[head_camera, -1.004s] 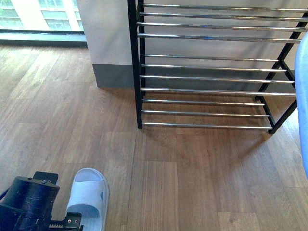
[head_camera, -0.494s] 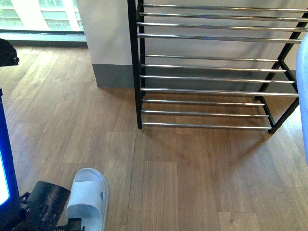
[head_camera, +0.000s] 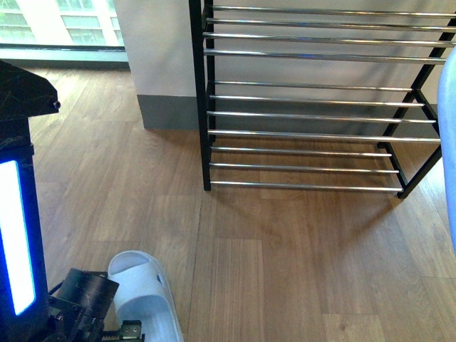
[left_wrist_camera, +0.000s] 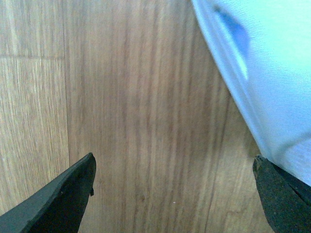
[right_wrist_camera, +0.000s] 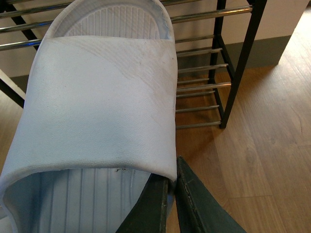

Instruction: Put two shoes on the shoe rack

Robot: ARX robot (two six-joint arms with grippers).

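The shoes here are two light blue slippers. One slipper (head_camera: 146, 299) lies on the wood floor at the near left. My left gripper (left_wrist_camera: 175, 189) hangs open just over the floor beside it, and one finger (left_wrist_camera: 284, 194) is right at the slipper's edge (left_wrist_camera: 272, 73). In the front view that gripper (head_camera: 107, 324) shows at the bottom left. My right gripper (right_wrist_camera: 170, 194) is shut on the side edge of the other slipper (right_wrist_camera: 97, 107), held in the air before the shoe rack (right_wrist_camera: 233, 63). That slipper (head_camera: 449, 157) shows at the right edge. The rack (head_camera: 306, 100) has bare chrome bars.
A white wall column with a grey skirting (head_camera: 167, 110) stands just left of the rack. A window (head_camera: 57, 21) runs along the far left. My left arm's black link with a blue light (head_camera: 18, 235) rises at the left edge. Wood floor (head_camera: 285, 271) lies before the rack.
My left arm's lit link has come down into view at the left. The wrist moved right and the floor slipper has turned and shifted a little right. The held slipper stays put.
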